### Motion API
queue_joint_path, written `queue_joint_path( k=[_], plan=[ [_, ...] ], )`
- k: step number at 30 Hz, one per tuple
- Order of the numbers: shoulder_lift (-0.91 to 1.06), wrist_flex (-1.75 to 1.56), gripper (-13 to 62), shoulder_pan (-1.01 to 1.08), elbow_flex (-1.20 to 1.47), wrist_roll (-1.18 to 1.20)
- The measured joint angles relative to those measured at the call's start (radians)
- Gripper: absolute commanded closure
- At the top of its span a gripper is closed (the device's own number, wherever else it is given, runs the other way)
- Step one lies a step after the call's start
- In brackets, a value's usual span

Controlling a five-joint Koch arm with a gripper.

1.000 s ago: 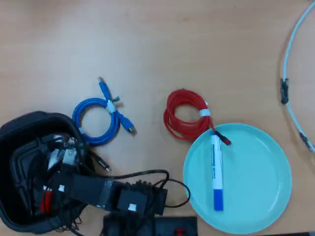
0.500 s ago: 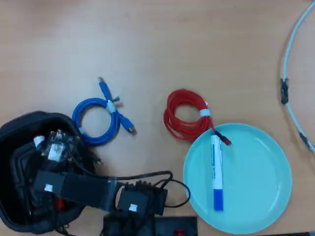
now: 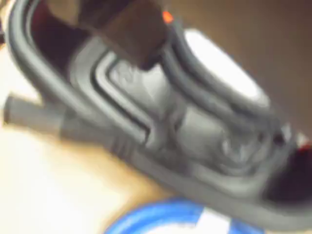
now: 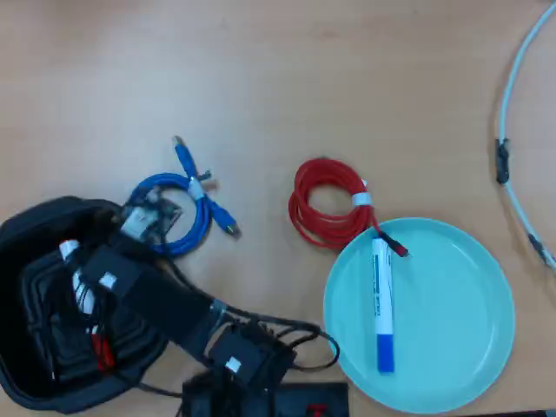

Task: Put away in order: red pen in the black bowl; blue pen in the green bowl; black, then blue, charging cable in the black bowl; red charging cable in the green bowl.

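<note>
In the overhead view my gripper (image 4: 148, 215) hangs over the far right rim of the black bowl (image 4: 39, 215), at the lower left edge of the blue charging cable (image 4: 178, 208). Its fingertips are not clear in either view. A red-tipped piece (image 4: 102, 352) shows in the bowl beside the arm, likely the red pen. The blurred wrist view shows the black charging cable (image 3: 146, 126) coiled in the bowl, with the blue cable (image 3: 165, 219) at the bottom edge. The red charging cable (image 4: 326, 204) lies coiled by the green bowl (image 4: 469, 295), which holds the blue pen (image 4: 380, 304).
The arm's base and its black wires (image 4: 261, 365) sit at the bottom edge between the two bowls. A pale cord (image 4: 512, 113) curves along the right edge of the wooden table.
The gripper has swung out of the black bowl's middle, up and to the right, to the rim next to the blue cable. The cables and pens on the table have not moved.
</note>
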Motion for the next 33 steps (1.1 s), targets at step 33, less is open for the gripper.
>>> queue_joint_path(
  k=[33],
  plan=[
    [-0.419,-0.156,-7.7,0.523,-0.086,0.411]
  ],
)
